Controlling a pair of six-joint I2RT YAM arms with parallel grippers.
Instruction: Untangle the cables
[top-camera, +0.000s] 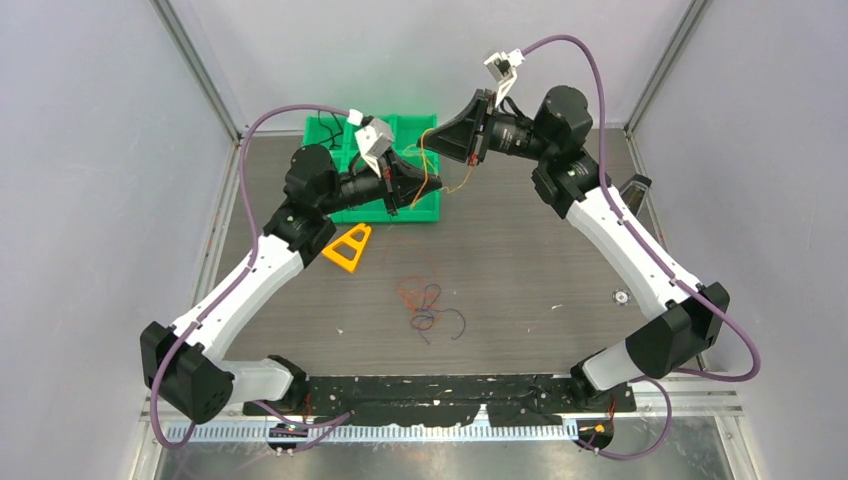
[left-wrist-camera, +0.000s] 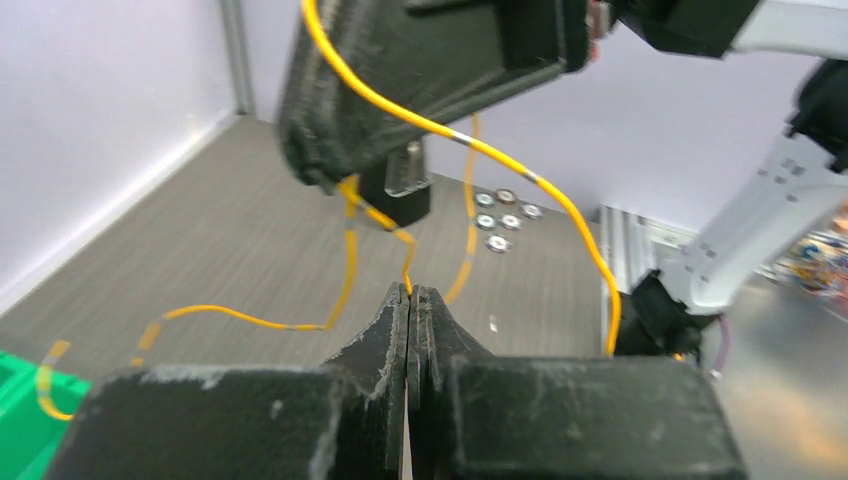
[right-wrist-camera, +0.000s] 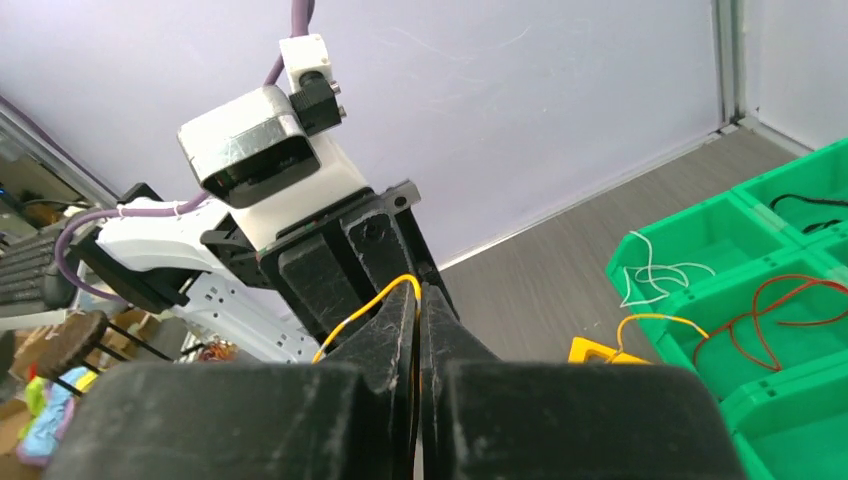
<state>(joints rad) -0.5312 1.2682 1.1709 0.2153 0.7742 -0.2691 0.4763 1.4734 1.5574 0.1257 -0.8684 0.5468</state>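
Top external: we see left pincer (top-camera: 427, 190) and right pincer (top-camera: 441, 136) clenching one yellow cable (left-wrist-camera: 500, 158). Other cables (top-camera: 428, 306) litter the worktop (top-camera: 560, 250).

Both arms are stretched toward the far side, elbows flared out wide and forearms angling back in, so the wrists nearly meet in the middle. The left arm (top-camera: 250, 280) comes in from the left and the right arm (top-camera: 630, 250) pretty much mirrors it. The left gripper (top-camera: 425, 188) points right, the right gripper (top-camera: 440, 133) points left, tips close but apart. Jaws on both are squeezed together, each nipping the yellow cable (left-wrist-camera: 560, 200) right at the fingertips.
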